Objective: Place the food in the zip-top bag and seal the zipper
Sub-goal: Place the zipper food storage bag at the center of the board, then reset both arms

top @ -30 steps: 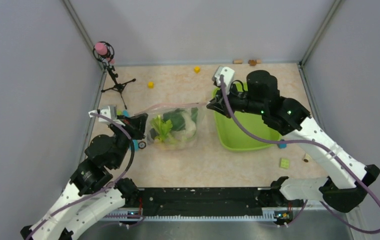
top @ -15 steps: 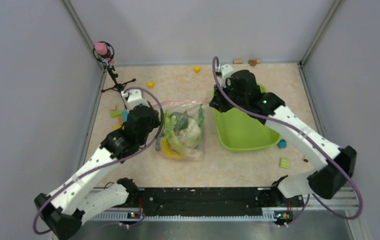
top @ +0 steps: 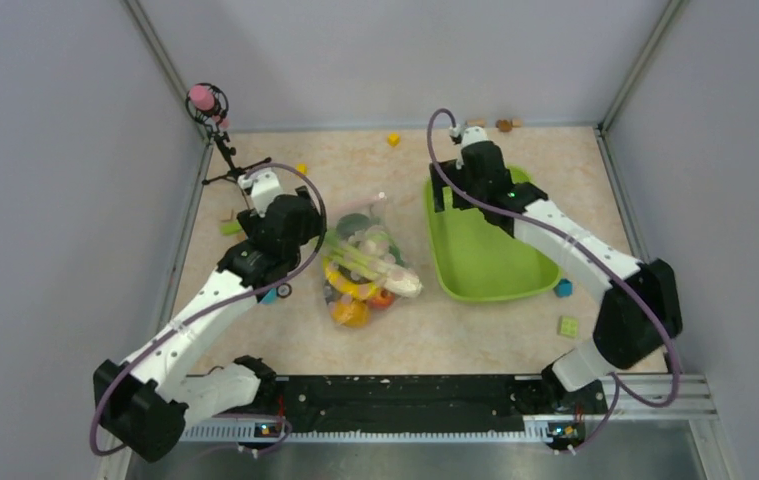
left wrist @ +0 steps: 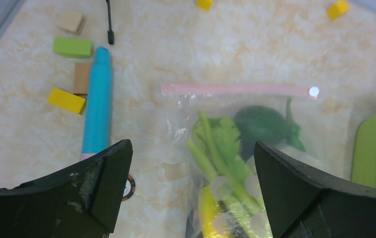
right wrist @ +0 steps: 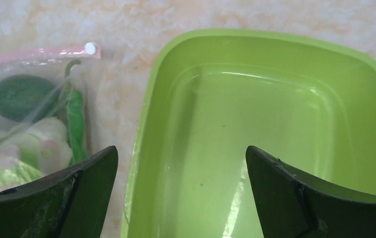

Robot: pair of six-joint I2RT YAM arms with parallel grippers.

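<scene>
Whereas a second ago both grippers held the zip-top bag (top: 365, 270) stretched by its two ends, the top view now shows it dropped flat on the table (top: 405, 335) with the food (top: 360, 278) inside. The left gripper (top: 295, 228) sits just beside its left edge, and the right gripper (top: 463, 180) hangs apart over the green tray (top: 485, 250). Sealing looks finished.

From the left wrist, the jaws gape empty above the bag, and the zipper (left wrist: 235, 89) lies straight just beyond them, its white slider (left wrist: 314, 91) at the far end.

From the right wrist, the fingers (right wrist: 77, 193) are likewise spread and hold nothing. The slider end lies untouched to their left.
</scene>
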